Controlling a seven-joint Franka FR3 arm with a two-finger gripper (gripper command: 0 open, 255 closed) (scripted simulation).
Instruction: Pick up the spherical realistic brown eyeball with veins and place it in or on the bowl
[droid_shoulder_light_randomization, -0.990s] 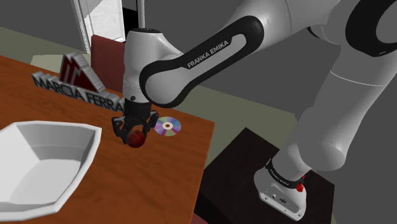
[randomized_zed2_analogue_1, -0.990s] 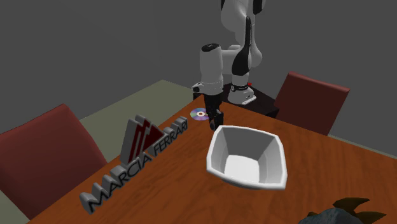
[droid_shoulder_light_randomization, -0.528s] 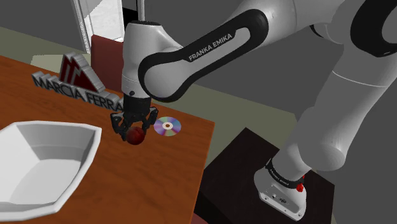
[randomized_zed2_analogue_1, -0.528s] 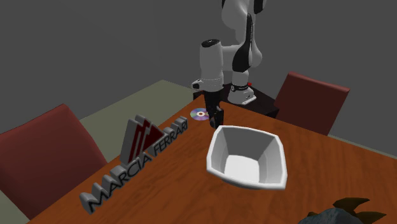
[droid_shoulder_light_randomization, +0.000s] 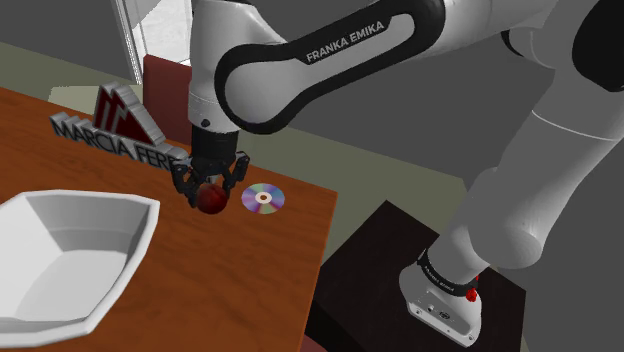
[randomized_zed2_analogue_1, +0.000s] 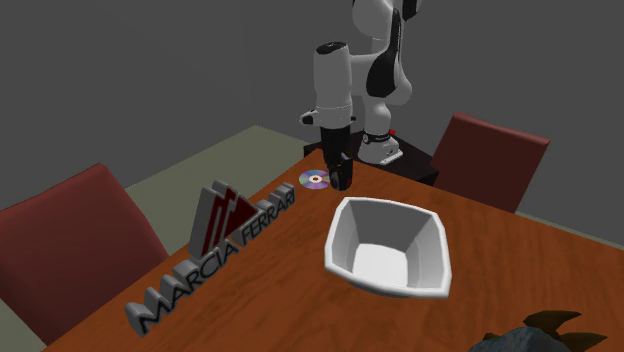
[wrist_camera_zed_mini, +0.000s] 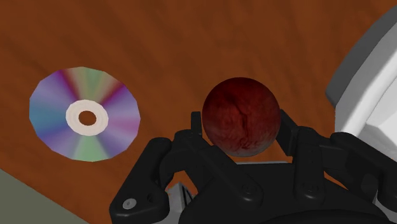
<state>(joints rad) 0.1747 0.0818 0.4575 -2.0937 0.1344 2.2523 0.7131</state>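
The gripper (droid_shoulder_light_randomization: 210, 193) is clasping the eyeball (wrist_camera_zed_mini: 241, 116), a dark red-brown ball with fine veins. Its two black fingers (wrist_camera_zed_mini: 287, 130) are pressing on the ball from both sides. The ball is hanging, as it seems, a little above the table (droid_shoulder_light_randomization: 240, 280), near the table's edge that is facing the stand. It is just beside the shiny disc (droid_shoulder_light_randomization: 263, 199), which is lying flat on the wood close to that same edge.

The relation that is mattering now is the direction to the bowl (droid_shoulder_light_randomization: 148, 218). The white bowl is standing further in from that edge, toward the middle of the table, and in the shoulder view it is lying to the lower left of the gripper. Its nearest rim is near the ball but not under it. I am judging that the next move is asking for a sideways carry, away from the disc and the edge, high enough to pass over the rim before the fingers let go.
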